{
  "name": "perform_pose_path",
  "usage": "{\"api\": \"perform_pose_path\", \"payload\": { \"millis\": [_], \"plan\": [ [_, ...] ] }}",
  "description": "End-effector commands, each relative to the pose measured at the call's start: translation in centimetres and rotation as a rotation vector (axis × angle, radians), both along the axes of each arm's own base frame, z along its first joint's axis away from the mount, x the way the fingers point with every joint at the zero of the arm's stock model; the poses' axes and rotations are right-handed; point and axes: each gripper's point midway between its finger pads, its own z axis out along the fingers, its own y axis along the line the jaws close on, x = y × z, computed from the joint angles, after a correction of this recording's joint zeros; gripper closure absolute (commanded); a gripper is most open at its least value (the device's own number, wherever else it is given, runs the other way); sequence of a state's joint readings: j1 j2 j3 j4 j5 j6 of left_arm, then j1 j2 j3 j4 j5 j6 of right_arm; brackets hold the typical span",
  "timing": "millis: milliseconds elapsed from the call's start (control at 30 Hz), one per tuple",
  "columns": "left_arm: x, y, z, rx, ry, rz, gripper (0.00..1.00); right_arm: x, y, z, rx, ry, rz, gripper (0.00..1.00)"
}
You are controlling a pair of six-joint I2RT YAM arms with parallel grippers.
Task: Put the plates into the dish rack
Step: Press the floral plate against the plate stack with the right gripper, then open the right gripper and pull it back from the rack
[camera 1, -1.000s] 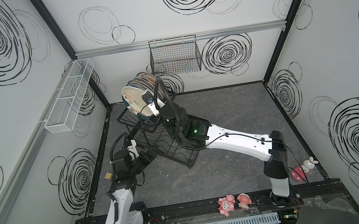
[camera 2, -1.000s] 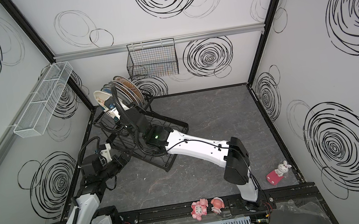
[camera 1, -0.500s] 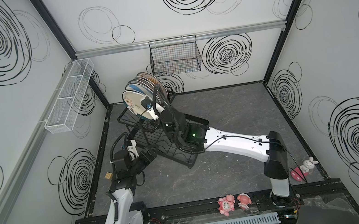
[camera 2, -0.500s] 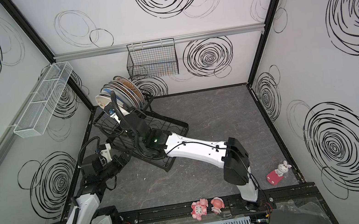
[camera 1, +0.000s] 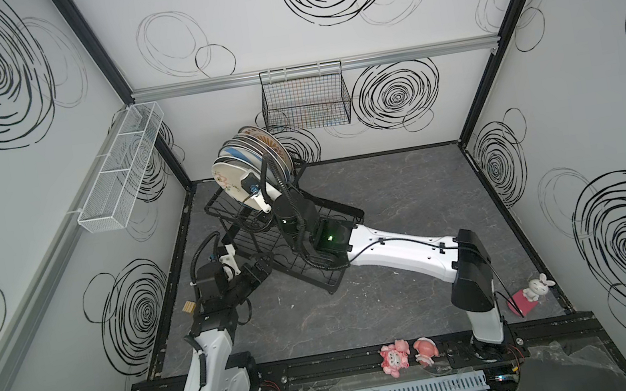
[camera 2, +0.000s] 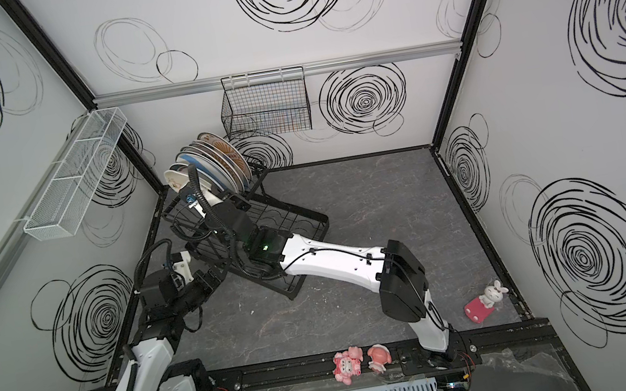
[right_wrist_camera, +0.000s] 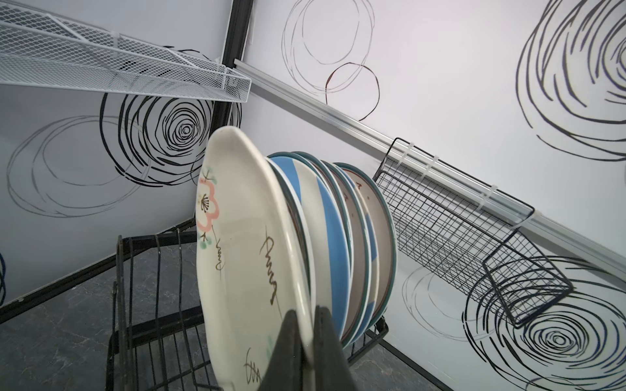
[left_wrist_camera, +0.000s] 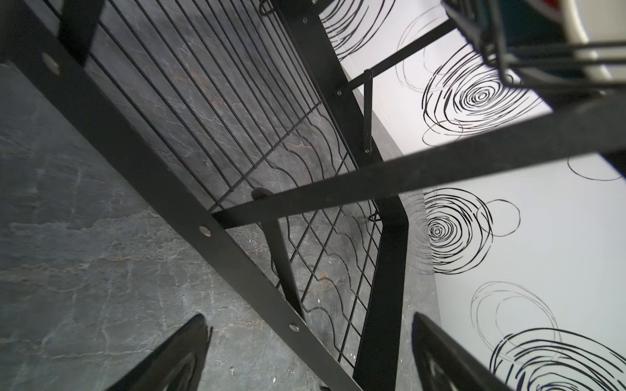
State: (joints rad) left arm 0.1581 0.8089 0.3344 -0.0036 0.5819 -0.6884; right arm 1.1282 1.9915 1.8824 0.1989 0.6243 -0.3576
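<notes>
Plates (right_wrist_camera: 321,237) stand on edge in dish rack (left_wrist_camera: 169,193).

The plates (right_wrist_camera: 325,237) are glazed ceramic, smooth and glossy; the cream plate (right_wrist_camera: 244,254) shows soft highlights along its rim. The dish rack (left_wrist_camera: 152,174) is matt black-coated metal, made of flat bars and thin wire. The table (left_wrist_camera: 67,254) looks like dark veined stone, matt. The mesh basket (right_wrist_camera: 118,67) is white-painted metal mesh, and the wall rail (camera 1: 408,55) is pale metal with a dull sheen.
</notes>
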Motion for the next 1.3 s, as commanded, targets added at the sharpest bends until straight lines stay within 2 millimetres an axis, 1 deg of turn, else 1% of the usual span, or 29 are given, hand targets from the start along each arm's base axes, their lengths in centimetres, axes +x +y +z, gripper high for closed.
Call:
{"api": "perform_pose_path", "payload": {
  "millis": [0,200,400,467,567,600,767,833,933,967,1033,1100,1200,1267],
  "plan": [
    [0.8,0.7,1.6,0.029,-0.058,0.017,0.04,0.9,-1.8,4.2,0.117,-0.062,-0.07,1.0],
    [0.8,0.7,1.5,0.029,-0.057,0.018,0.04,2.0,-1.0,3.4,0.108,-0.045,-0.071,1.0],
    [0.9,1.5,1.2,0.053,-0.044,0.055,0.04,3.0,-0.3,2.5,0.097,-0.027,-0.067,1.0],
    [1.0,1.9,1.2,0.064,-0.042,0.074,0.04,3.2,-0.1,2.3,0.094,-0.022,-0.066,0.96],
    [1.1,2.1,1.4,0.074,-0.043,0.086,0.04,3.1,0.3,2.5,0.099,-0.015,-0.053,0.86],
    [1.1,2.2,1.4,0.077,-0.044,0.09,0.04,3.1,0.3,2.5,0.099,-0.013,-0.048,0.85],
    [1.3,3.2,1.6,0.111,-0.042,0.13,0.04,2.7,0.2,3.3,0.112,-0.002,-0.029,0.74],
    [1.4,3.7,1.7,0.15,-0.031,0.146,0.04,2.5,-0.1,3.8,0.114,0.004,-0.024,0.67],
    [1.5,5.0,2.4,0.217,-0.026,0.191,0.04,2.0,-0.4,4.4,0.117,0.018,-0.012,0.59],
    [1.5,5.3,2.8,0.23,-0.034,0.203,0.04,1.7,-0.5,4.6,0.119,0.022,-0.001,0.58],
    [1.5,6.2,3.4,0.26,-0.05,0.253,0.04,0.9,-0.8,5.6,0.136,0.035,0.034,0.54],
    [1.4,7.3,4.0,0.291,-0.067,0.314,0.04,-0.2,-1.0,6.7,0.155,0.056,0.086,0.51],
    [0.9,9.2,4.8,0.353,-0.084,0.42,0.04,-2.1,-2.7,8.3,0.195,0.085,0.147,0.47],
    [0.4,10.5,4.9,0.401,-0.079,0.483,0.04,-3.5,-4.4,8.1,0.192,0.11,0.193,0.4]
  ]
}}
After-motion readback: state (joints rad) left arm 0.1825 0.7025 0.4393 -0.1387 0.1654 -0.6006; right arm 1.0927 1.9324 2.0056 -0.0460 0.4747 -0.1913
